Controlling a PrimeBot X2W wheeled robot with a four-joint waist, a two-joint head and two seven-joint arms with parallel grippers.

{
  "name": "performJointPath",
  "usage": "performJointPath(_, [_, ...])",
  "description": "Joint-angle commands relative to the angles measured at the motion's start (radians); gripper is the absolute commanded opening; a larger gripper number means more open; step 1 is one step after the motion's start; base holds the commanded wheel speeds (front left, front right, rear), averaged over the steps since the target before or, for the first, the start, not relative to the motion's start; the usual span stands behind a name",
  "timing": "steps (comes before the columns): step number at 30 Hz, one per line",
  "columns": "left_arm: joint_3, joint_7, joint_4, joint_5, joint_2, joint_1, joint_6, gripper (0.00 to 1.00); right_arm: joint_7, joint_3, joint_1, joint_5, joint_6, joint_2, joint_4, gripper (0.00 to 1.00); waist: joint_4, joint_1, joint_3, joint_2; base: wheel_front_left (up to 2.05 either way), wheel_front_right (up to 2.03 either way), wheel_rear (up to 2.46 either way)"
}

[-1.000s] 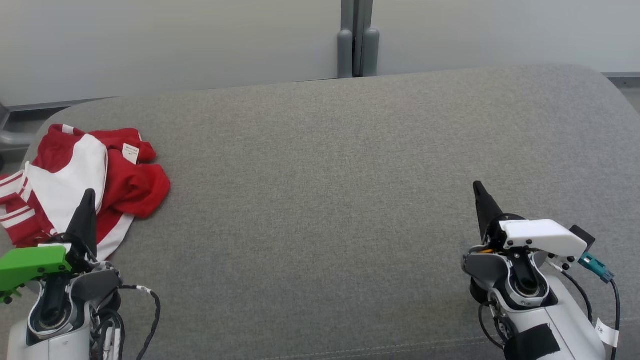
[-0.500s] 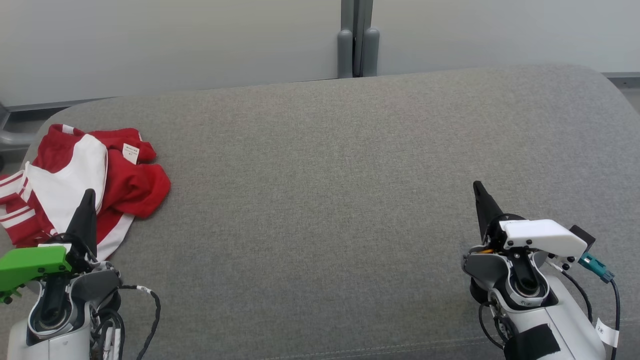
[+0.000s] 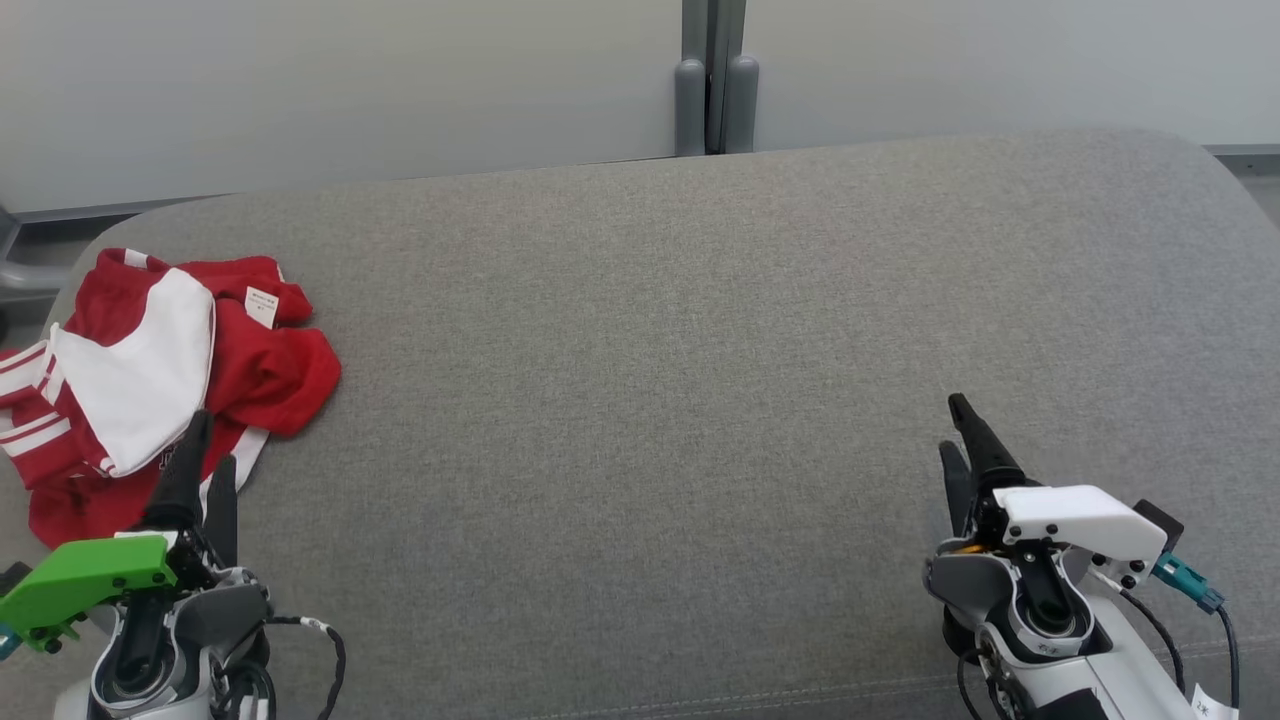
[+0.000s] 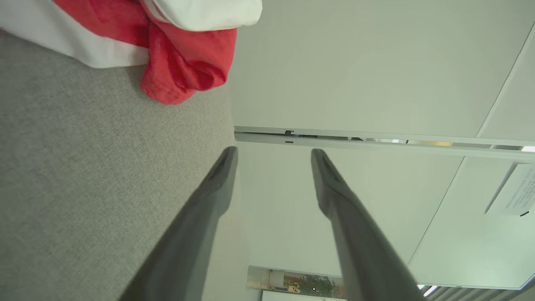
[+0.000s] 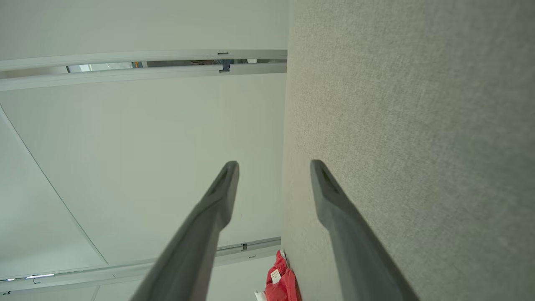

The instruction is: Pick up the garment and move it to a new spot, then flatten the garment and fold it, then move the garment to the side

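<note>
Head view of a wide grey fabric surface (image 3: pixel 640 380) with a pale wall (image 3: pixel 350 90) behind it. A red and white garment (image 3: pixel 170 370) lies crumpled in a loose heap at the far left end of the surface, close to its left edge. A white panel is folded over the top, striped trim shows on the left, and a small white label (image 3: pixel 261 305) faces up.

The left tool (image 3: pixel 212 440), on the arm with a green housing, sits at the lower left. Its two dark fingers are spread and point toward the near edge of the heap. In the left wrist view the left tool (image 4: pixel 274 151) has nothing between its fingers, and the garment (image 4: pixel 184 71) lies ahead and off to one side, clear of the tips.

The right tool (image 3: pixel 952 425), on the arm with a white housing, is at the lower right, well apart from the garment. Its fingers are also spread and hold nothing. In the right wrist view the right tool (image 5: pixel 274 163) points along bare grey fabric, with the garment (image 5: pixel 282 280) small and distant.

The task appears to be at its very start. The garment has not been lifted, and moving, flattening, folding and setting aside are all left to do. The broad middle of the surface looks suited to the flattening.
</note>
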Motion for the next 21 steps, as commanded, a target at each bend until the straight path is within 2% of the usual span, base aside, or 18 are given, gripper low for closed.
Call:
performJointPath(1, [-0.012, -0.014, -0.028, 0.000, 0.009, -0.020, 0.000, 1.00, -0.005, -0.001, -0.018, -0.008, 0.000, -0.005, -0.026, 1.00, 0.000, 0.0000, 0.000, 0.0000, 0.00, 0.00, 0.00])
performJointPath(13, [-0.083, -0.100, -0.105, 0.012, 0.005, 0.011, 0.000, 1.00, -0.031, 0.003, 0.017, -0.059, 0.000, -0.023, -0.090, 1.00, 0.000, 0.0000, 0.000, 0.0000, 0.00, 0.00, 0.00])
performJointPath(21, [-0.114, -0.152, -0.146, 0.127, 0.016, 0.020, 0.000, 1.00, -0.046, -0.016, 0.028, -0.175, 0.000, -0.031, -0.136, 1.00, 0.001, 0.0000, 0.000, 0.0000, 0.00, 0.00, 0.00])
